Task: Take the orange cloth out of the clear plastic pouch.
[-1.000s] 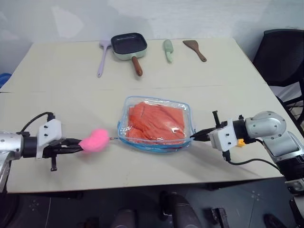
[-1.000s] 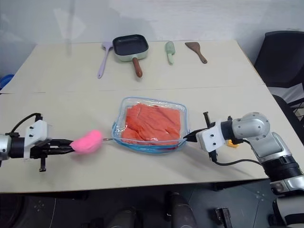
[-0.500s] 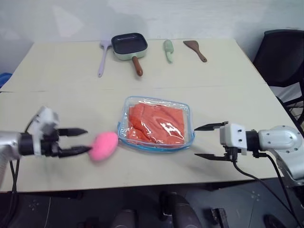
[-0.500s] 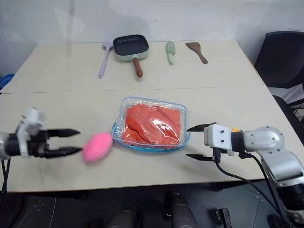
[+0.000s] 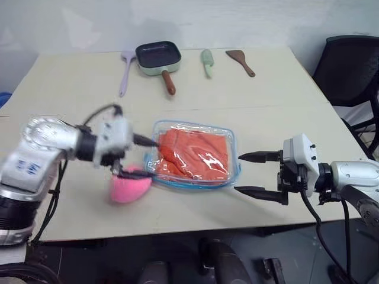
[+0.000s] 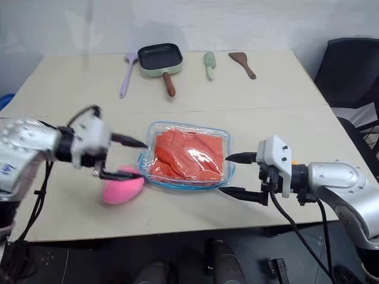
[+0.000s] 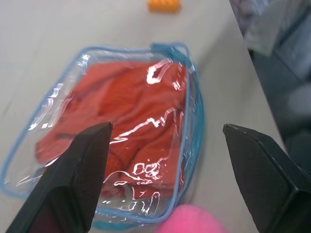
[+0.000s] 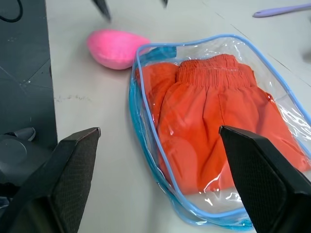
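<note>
The clear plastic pouch [image 5: 192, 125] with light blue edging lies flat near the table's front, and the orange cloth [image 5: 195, 155] is folded inside it. My left gripper [image 5: 151, 158] is open at the pouch's left edge, one finger over the pouch's corner and the other just above a fluffy pink plush ball [image 5: 130, 188] on the table. My right gripper [image 5: 238, 173] is open beside the pouch's right edge, holding nothing. In the left wrist view the cloth [image 7: 126, 116] lies beyond the spread fingers [image 7: 73, 184]. The right wrist view shows the pouch [image 8: 141, 131] and the ball [image 8: 116, 48].
A dark square frying pan [image 5: 159, 57], a purple spatula [image 5: 123, 72], a green spatula [image 5: 207, 61] and a brown wooden spatula [image 5: 240, 61] lie along the table's far edge. A black chair [image 5: 349, 71] stands at the right. A small orange block [image 7: 164, 5] lies to the right of the pouch.
Both grippers have opened: the left let go of the pink ball and swung right to the pouch's left edge. The right released the pouch's right edge and drew back slightly.
</note>
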### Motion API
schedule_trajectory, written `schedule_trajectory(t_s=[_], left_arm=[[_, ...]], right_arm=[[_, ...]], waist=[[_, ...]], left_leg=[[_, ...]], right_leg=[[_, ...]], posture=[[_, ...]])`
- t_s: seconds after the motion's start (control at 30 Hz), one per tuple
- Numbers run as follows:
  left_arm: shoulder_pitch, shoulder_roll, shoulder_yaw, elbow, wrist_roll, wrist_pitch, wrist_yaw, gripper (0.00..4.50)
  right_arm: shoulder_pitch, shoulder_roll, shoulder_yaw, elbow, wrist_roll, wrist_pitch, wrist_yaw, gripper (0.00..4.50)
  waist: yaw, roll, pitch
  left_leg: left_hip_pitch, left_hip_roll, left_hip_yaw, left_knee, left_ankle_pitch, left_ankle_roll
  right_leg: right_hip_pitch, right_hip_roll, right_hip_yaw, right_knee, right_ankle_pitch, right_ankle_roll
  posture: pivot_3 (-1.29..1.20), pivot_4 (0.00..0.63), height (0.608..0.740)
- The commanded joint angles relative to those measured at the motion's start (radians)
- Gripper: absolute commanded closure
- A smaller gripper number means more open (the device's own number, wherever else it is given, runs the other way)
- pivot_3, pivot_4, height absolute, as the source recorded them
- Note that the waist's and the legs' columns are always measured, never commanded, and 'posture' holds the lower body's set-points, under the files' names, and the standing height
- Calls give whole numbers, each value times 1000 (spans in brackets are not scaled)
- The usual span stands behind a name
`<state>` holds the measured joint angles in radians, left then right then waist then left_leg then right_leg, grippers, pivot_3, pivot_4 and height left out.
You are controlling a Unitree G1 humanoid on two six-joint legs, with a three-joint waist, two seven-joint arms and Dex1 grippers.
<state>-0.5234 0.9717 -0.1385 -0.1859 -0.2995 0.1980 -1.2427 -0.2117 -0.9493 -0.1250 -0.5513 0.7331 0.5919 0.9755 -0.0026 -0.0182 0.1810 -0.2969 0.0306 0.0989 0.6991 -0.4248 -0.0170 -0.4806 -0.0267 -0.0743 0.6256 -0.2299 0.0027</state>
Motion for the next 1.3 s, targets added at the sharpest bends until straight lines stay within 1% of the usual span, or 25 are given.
schedule_trajectory(t_s=[0.03,0.2,0.33,0.4,0.57,0.6,0.73,0.8,0.93,1.0,1.07,1.17,1.27,1.3], left_arm=[[10,-17,-15,62,114,-183,7,637],[18,-71,-11,124,172,-292,48,637],[3,-112,-12,164,207,-329,90,637],[1,-121,-17,179,232,-359,101,1027],[6,-119,-14,222,264,-424,101,2335],[8,-117,-12,227,264,-431,97,2699],[13,-106,-7,239,261,-451,81,3869],[16,-103,-8,234,246,-427,65,4460],[32,-120,10,167,135,-262,31,4484],[23,-140,31,133,56,-132,38,4484],[1,-177,58,125,-15,7,76,4484],[-26,-250,94,106,-86,171,166,4484],[-33,-323,121,54,-137,300,261,4500],[-28,-338,122,35,-141,320,281,4500]], right_arm=[[5,4,-33,-45,8,1,-18,429],[29,8,-27,-60,-16,-12,-37,429],[24,13,-20,-61,-20,-14,-47,429],[18,16,-16,-59,-22,-15,-51,389],[6,28,-9,-54,-30,-15,-55,389],[7,30,-7,-52,-34,-17,-54,389],[8,39,-6,-50,-39,-18,-57,389],[8,42,-5,-50,-43,-17,-55,389],[8,47,-3,-49,-50,-16,-56,389],[7,51,-2,-52,-52,-14,-61,389],[7,60,5,-61,-58,-13,-73,389],[14,75,32,-77,-88,-23,-91,389],[22,97,92,-76,-170,-61,-117,1015],[25,106,111,-72,-193,-73,-123,1316]], waist=[[2,0,0],[6,0,0],[7,0,0],[7,0,0],[6,0,0],[5,0,0],[6,0,0],[6,0,0],[5,0,0],[5,0,0],[5,0,0],[9,0,0],[8,-1,0],[8,-1,0]], left_leg=[[0,0,0,0,0,0],[0,0,-1,0,0,1],[0,0,-1,0,0,2],[0,0,-1,0,0,2],[0,1,-2,0,0,2],[0,1,-2,0,0,2],[0,1,-2,0,0,3],[0,1,-2,0,0,3],[0,1,-2,0,0,3],[0,1,-2,0,0,3],[0,1,-2,0,0,3],[0,1,-3,1,0,3],[0,1,-3,1,0,3],[-1,1,-3,1,0,3]], right_leg=[[0,0,0,0,0,0],[0,0,1,0,0,0],[1,-1,1,0,0,1],[1,-1,1,0,1,1],[1,-1,0,0,1,1],[1,-1,0,0,1,1],[1,-1,0,0,1,1],[1,-1,0,0,1,1],[1,-1,0,0,1,1],[1,-1,0,0,1,1],[1,-1,0,0,1,1],[1,-1,0,0,1,1],[2,-2,0,0,1,2],[1,-2,0,1,1,2]], posture=[[0,150,740],[0,150,740],[0,150,740],[0,150,740],[0,150,740],[0,150,740],[0,150,740],[0,150,740],[0,150,740],[0,150,740],[0,150,740],[0,150,740],[0,150,740],[0,150,740]])
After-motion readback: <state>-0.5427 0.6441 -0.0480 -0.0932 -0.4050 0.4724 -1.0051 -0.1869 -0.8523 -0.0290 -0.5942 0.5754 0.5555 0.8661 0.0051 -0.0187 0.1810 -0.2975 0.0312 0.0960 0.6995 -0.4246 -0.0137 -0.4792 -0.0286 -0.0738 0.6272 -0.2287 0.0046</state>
